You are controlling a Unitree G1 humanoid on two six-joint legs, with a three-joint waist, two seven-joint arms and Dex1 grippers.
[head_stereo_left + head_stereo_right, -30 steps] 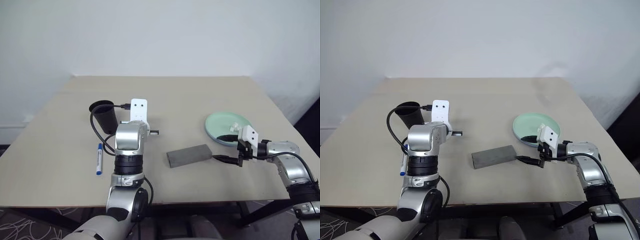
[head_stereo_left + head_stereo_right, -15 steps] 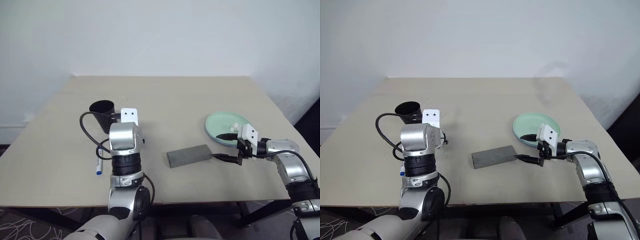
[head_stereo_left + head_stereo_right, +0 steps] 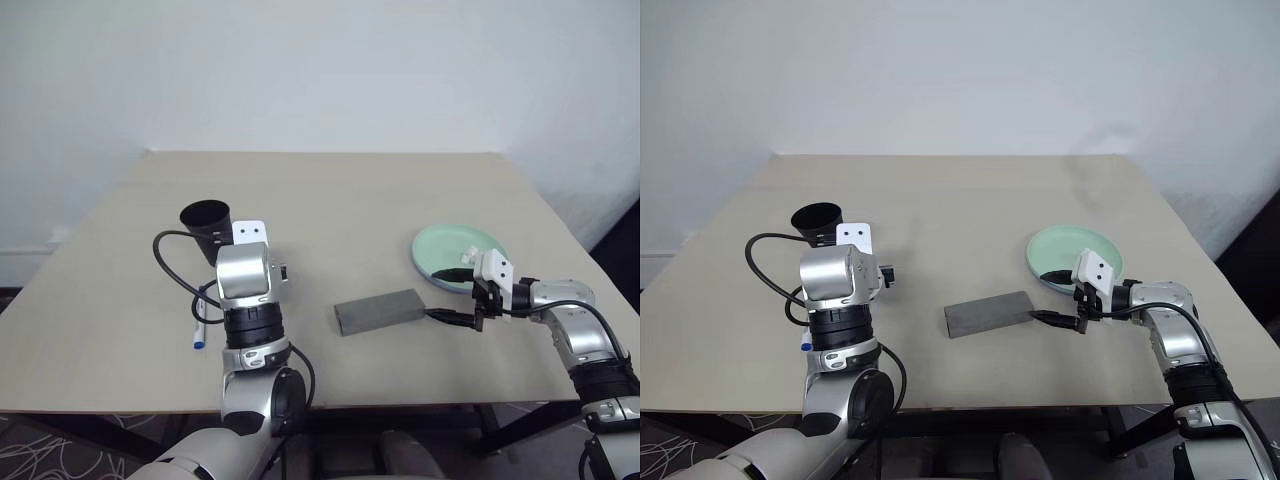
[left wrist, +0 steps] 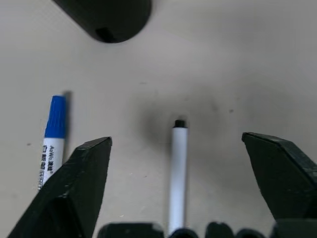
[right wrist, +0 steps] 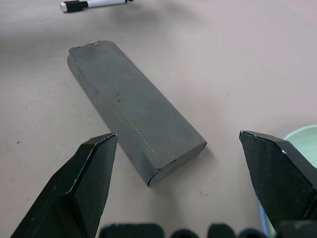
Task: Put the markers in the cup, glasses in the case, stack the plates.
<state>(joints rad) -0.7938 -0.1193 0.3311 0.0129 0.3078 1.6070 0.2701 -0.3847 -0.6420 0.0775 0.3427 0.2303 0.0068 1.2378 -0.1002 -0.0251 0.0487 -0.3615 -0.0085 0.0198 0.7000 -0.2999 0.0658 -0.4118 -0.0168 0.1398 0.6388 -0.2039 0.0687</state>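
My left gripper [image 4: 176,139] is open and points down at the table. A white marker with a black tip [image 4: 178,168] lies on the table between its fingers [image 4: 74,188], untouched. A blue-capped marker [image 4: 52,139] lies beside it, also seen at the arm's left [image 3: 198,325]. The black cup [image 3: 207,225] stands upright just beyond. My right gripper [image 5: 178,135] is open and faces the end of the grey case [image 3: 380,311]. The mint green plate [image 3: 455,250] sits behind that hand, with a thin blue rim [image 5: 264,223] beneath its edge. The glasses are out of view.
The beige table [image 3: 350,190] is bare across its far half. Its front edge runs just below both hands. A white wall rises behind the table.
My left hand has swung left and back toward me from beside the cup, and has tipped further down. The right arm, case and plate have kept still.
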